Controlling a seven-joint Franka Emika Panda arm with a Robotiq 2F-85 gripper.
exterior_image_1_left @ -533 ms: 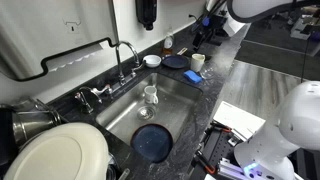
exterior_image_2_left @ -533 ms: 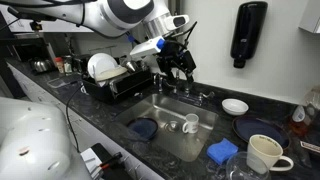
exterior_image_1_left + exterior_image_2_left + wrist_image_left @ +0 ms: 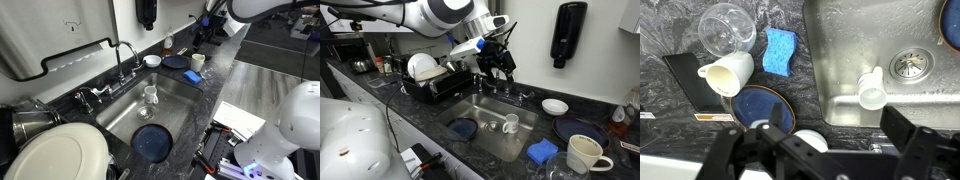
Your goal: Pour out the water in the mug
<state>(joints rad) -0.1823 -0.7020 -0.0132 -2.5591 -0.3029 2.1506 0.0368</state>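
Observation:
The mug [image 3: 150, 95] is small and whitish and stands in the steel sink [image 3: 185, 90], near the drain; it also shows in the exterior view [image 3: 510, 123] and in the wrist view [image 3: 872, 90]. My gripper [image 3: 498, 62] hangs open and empty high above the counter behind the sink, near the faucet, well apart from the mug. In the wrist view its two dark fingers [image 3: 835, 135] frame the sink edge, with the mug beyond them. It also shows in the exterior view [image 3: 203, 35].
A dark round plate [image 3: 463, 128] lies in the sink. On the counter are a larger cream mug [image 3: 728, 72], a blue sponge [image 3: 778, 50], a clear glass [image 3: 725, 25], a blue plate [image 3: 760, 108] and a shallow white bowl [image 3: 556, 106]. A dish rack [image 3: 435, 80] stands beside the sink.

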